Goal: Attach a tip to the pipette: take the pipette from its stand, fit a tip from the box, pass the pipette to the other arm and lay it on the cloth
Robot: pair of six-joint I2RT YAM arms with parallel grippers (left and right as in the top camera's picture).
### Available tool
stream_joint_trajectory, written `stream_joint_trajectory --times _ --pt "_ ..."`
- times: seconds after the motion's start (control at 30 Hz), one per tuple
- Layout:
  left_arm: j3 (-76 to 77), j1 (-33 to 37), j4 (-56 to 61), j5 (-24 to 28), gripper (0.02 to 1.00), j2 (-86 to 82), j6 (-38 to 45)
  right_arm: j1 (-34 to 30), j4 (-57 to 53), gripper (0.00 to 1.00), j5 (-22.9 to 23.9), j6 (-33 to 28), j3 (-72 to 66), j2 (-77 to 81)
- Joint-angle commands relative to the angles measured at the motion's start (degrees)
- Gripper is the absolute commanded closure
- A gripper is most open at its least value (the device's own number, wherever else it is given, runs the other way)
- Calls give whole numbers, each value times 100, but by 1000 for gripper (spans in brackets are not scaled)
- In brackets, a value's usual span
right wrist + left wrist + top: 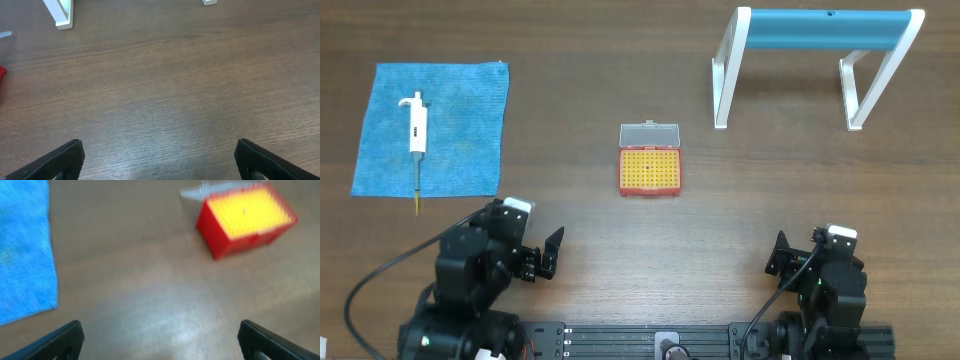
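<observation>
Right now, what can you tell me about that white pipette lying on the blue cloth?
The pipette is a slim white tool, plastic by the look, with a knob and small hook at its top end, a dark marking on its body and a thin yellowish tip. It lies flat on the left part of the blue cloth, tip toward the robot. The tip end reaches past the cloth's edge over the wooden table. Nothing else touches it.
</observation>
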Motion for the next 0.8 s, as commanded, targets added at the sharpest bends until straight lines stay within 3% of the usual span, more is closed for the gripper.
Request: stream_joint_trajectory --times 0.03,0.13,0.37,0.67,0.8 --pt "-728 326 817 125 23 -968 28 -17 11 27 -52 -63 -39 11" --pt "-1086 566 1633 372 20 -1187 31 -17 11 29 -50 -61 -42 11" --pt "-1646 1023 2855 356 20 -1657 31 -17 11 27 -50 -63 -42 11" --pt "-2476 981 4057 380 20 -1989 31 -17 11 29 -50 -63 -42 11" --pt "-2487 988 4081 341 20 -1989 31 -17 11 27 -52 -63 -39 11"
